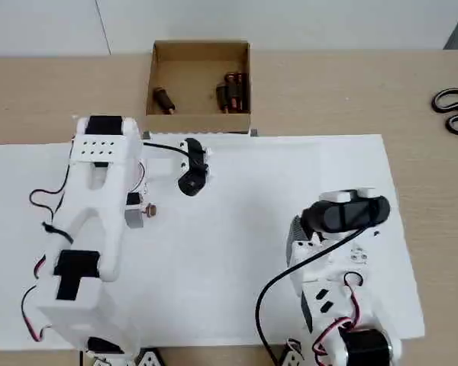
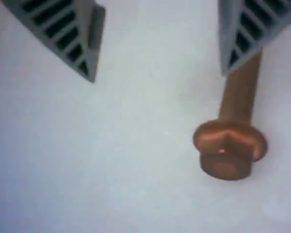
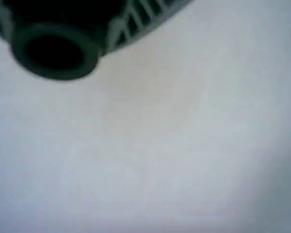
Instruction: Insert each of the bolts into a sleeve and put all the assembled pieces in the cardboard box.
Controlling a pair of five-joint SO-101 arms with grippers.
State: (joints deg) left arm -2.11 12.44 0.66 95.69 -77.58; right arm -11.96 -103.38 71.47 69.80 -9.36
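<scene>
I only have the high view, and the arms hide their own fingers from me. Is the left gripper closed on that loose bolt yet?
Observer: No. The left gripper is open. The bolt lies on the paper with its shaft at one fingertip, not centred between the two.
Operator: And what about the right arm?
Observer: The right gripper holds a black sleeve, and no bolt is visible in its open end.
</scene>
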